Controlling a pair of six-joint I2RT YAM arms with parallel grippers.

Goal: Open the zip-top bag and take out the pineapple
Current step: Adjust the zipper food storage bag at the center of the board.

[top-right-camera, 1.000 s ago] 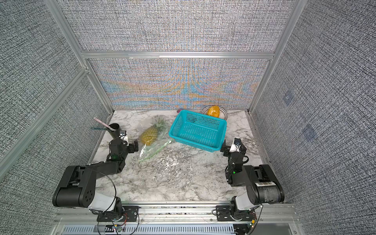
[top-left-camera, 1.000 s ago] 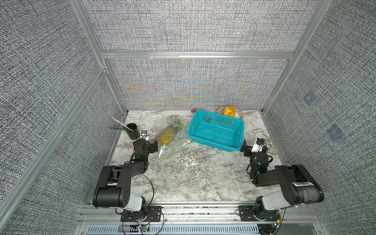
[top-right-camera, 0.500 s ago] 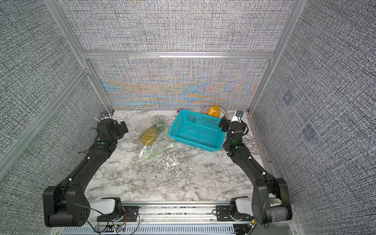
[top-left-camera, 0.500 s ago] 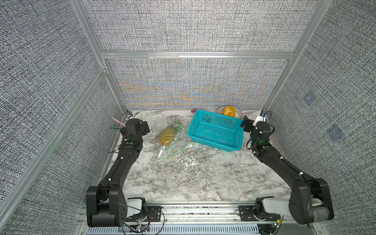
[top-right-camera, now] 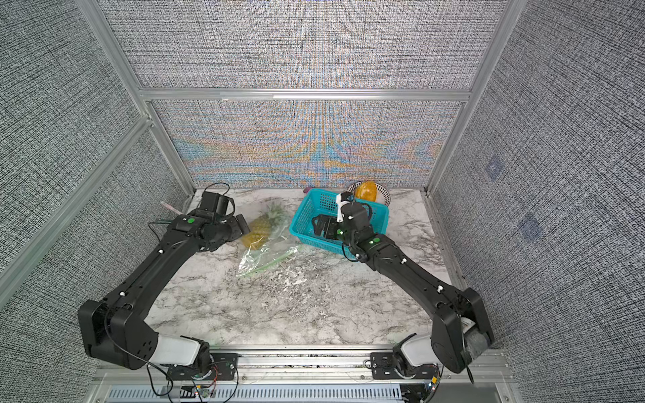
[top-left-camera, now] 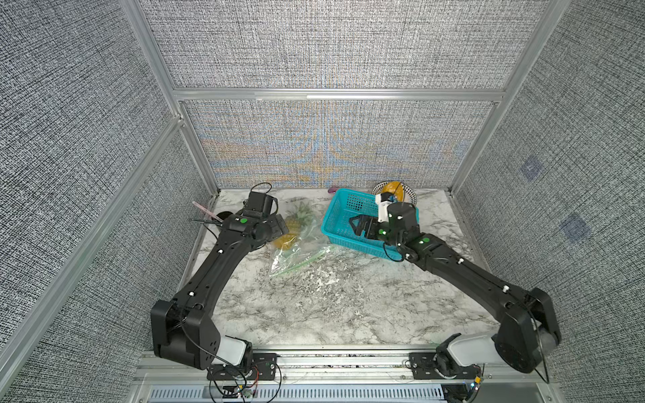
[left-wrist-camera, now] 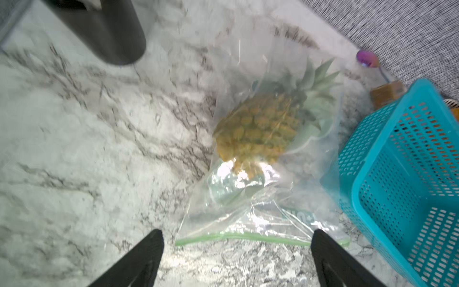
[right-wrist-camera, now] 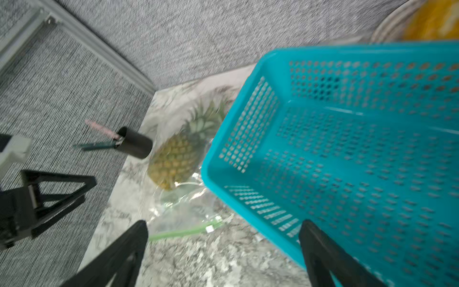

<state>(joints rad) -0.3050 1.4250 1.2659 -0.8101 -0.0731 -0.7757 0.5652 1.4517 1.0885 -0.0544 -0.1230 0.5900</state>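
**Both tools released, pineapple lying bagged on the counter**

The left tool point(left-wrist-camera: 237, 234) is hanging released above the counter point(left-wrist-camera: 74, 149). In the left wrist view its wide jaws are framing the pale green zip strip point(left-wrist-camera: 273, 238) of the zip-top bag point(left-wrist-camera: 248, 213). The right tool point(right-wrist-camera: 223, 223) is hovering above the teal basket point(right-wrist-camera: 248, 129), equally released. The pineapple point(left-wrist-camera: 258, 129) is lying inside the bag, between the black pen cup point(right-wrist-camera: 135, 145) and the basket.

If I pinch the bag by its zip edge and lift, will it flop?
Likely yes: the zip-top bag is thin, crinkled film lying slack. Lifted by the green zip strip, it would probably sag, with the pineapple weighing down the far end. The glossy film may slip in a pinch.
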